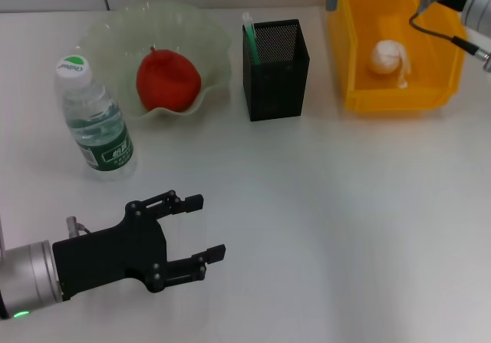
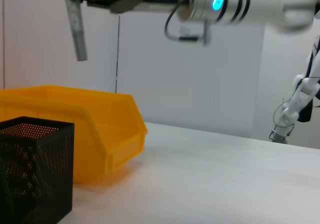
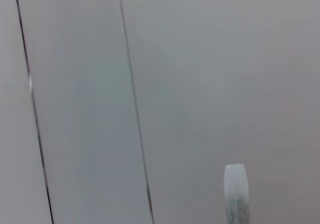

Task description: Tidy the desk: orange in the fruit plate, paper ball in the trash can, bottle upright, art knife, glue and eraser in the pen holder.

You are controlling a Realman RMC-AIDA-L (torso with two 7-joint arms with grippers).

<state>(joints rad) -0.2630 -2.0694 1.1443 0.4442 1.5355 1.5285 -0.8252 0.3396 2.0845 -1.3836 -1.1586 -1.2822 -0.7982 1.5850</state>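
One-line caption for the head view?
Orange in plate, bottle upright, paper ball in bin; left gripper open, empty.

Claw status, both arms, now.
Left claw: open, holding nothing, low over the desk in front of the bottle.
Right claw: over the yellow bin; nearly closed.

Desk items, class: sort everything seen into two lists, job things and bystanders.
Job things: orange in fruit plate; paper ball in yellow bin; upright bottle; pen holder; left gripper, open, empty.

Bystanders: none on the desk.
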